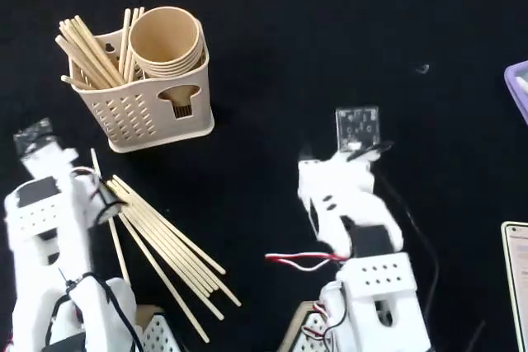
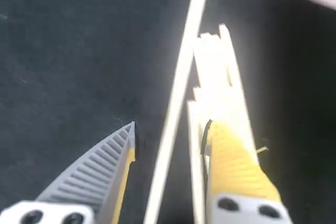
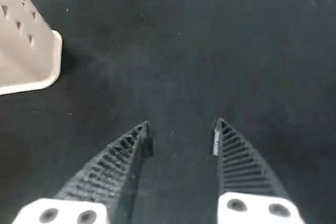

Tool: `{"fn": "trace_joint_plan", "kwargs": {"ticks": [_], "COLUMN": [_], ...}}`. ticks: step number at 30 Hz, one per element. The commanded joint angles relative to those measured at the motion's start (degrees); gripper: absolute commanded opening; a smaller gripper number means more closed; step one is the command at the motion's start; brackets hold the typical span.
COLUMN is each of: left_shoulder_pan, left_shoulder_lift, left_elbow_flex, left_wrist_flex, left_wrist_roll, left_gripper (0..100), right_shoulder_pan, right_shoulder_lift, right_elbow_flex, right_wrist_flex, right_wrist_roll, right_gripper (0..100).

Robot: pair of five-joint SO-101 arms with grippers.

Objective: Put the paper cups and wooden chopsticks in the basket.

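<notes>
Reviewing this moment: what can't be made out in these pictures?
High view: how many paper cups are stacked; nested, only rims show.
High view: the purple object, cut off by the right edge.
Left wrist view: whether the left claw touches the loose chopsticks; blur hides it.

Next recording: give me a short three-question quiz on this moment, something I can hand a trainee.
1. True or false: the paper cups sit stacked inside the basket.
2. Where do the loose wooden chopsticks lie?
A. on the table at the left claw
B. on top of the cups
C. on the floor
3. Fill in: the right claw hangs ____ over bare table.

Key: 1 true; 2 A; 3 open.
</notes>
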Motion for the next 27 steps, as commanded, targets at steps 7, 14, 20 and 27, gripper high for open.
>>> {"fn": "trace_joint_plan", "kwargs": {"ticks": [7,14,20,27], "left_shoulder_pan": [18.33,15.52,8.22,11.21], "left_shoulder_lift": [-0.62,-0.62,-0.62,-0.53], "left_elbow_flex": [3.74,12.62,10.15,12.97], "left_wrist_flex": [-1.67,-12.13,-10.37,-15.03], "left_wrist_roll": [22.95,22.59,16.35,18.81], "left_gripper": [29,29,29,29], "right_shoulder_pan": [-0.62,-0.7,-0.79,-0.79], "right_shoulder_lift": [-4.79,-5.32,-5.32,-5.32], "right_elbow_flex": [3.3,4.18,4.09,4.09], "right_wrist_flex": [-2.02,-2.29,-2.2,-2.11], "right_wrist_roll": [3.34,3.69,3.69,3.69], "right_gripper": [18.4,18.4,18.4,18.4]}}
